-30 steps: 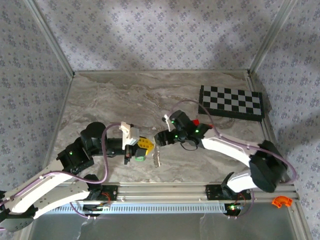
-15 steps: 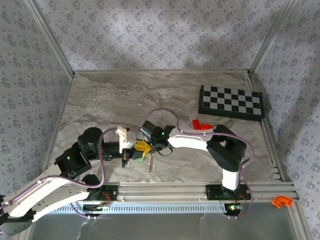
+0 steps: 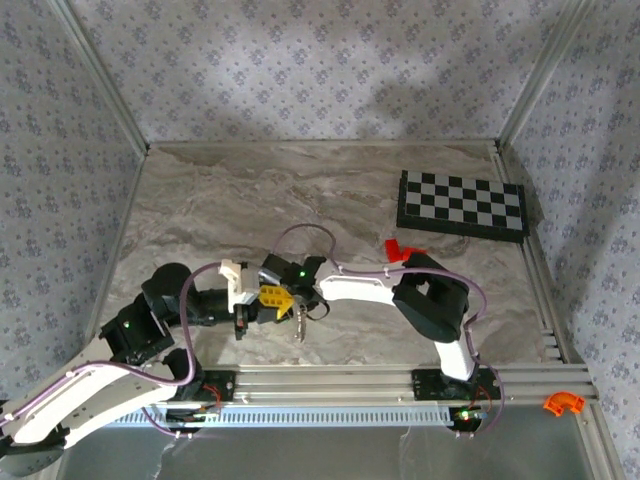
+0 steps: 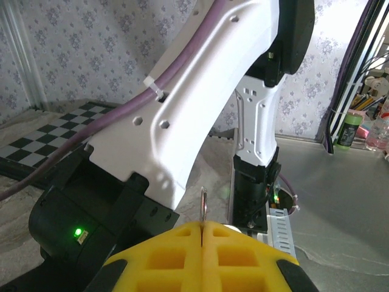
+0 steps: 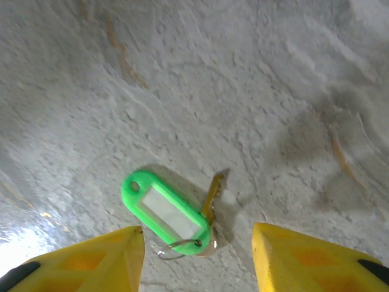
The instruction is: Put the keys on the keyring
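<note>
My left gripper (image 4: 202, 224) is shut on the keyring (image 4: 203, 204), a thin metal ring seen edge-on and sticking up from between the yellow fingers. In the top view this gripper (image 3: 266, 299) sits near the table's front, close against my right wrist (image 3: 291, 271). My right gripper (image 5: 197, 230) points down and is open. The keys (image 5: 163, 208) lie flat on the marble below it: a bright green tag with a brass key (image 5: 212, 190) and a small wire loop. They sit between the two fingers, which touch nothing. A silvery piece (image 3: 300, 322) shows beside both grippers.
A checkerboard (image 3: 462, 204) lies at the back right with a small red piece (image 3: 400, 248) in front of it. An orange curved piece (image 3: 562, 403) rests off the table at the front right. My right arm (image 4: 200, 109) looms close in front of the left wrist camera.
My right arm has swung left across the table until its gripper hangs beside the left one. The left gripper has drawn a little left and nearer, still shut.
</note>
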`<state>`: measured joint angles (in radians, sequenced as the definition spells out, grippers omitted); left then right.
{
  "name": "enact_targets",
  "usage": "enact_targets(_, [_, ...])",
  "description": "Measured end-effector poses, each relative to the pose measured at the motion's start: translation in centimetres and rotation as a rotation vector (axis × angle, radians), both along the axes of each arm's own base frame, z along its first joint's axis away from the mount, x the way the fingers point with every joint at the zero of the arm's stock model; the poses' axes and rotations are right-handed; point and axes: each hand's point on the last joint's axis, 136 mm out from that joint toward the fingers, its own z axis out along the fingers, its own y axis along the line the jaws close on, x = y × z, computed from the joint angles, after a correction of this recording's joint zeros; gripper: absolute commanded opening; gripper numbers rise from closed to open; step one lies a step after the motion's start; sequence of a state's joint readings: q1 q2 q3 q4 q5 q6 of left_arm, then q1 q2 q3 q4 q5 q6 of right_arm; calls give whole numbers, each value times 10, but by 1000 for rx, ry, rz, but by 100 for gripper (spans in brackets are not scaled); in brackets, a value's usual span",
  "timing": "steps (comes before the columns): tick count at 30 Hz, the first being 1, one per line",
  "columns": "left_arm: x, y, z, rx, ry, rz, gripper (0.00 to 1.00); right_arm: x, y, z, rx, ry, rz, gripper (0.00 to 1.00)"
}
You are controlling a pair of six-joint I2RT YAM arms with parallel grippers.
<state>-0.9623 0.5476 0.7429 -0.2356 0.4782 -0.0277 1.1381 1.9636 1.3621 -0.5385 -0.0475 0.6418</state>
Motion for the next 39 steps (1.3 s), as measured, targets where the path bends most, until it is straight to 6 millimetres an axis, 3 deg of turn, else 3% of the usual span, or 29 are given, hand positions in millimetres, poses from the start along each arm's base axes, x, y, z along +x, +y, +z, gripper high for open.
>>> enact_targets(19, [-6, 9, 9, -41, -28, 0, 0, -11, -4, -9, -76, 6, 0, 44])
enact_targets(25, [-7, 9, 9, -42, -29, 0, 0, -12, -5, -9, -86, 11, -5, 30])
enact_targets(39, [-7, 9, 9, -42, -29, -2, 0, -12, -9, -9, -105, 13, -9, 17])
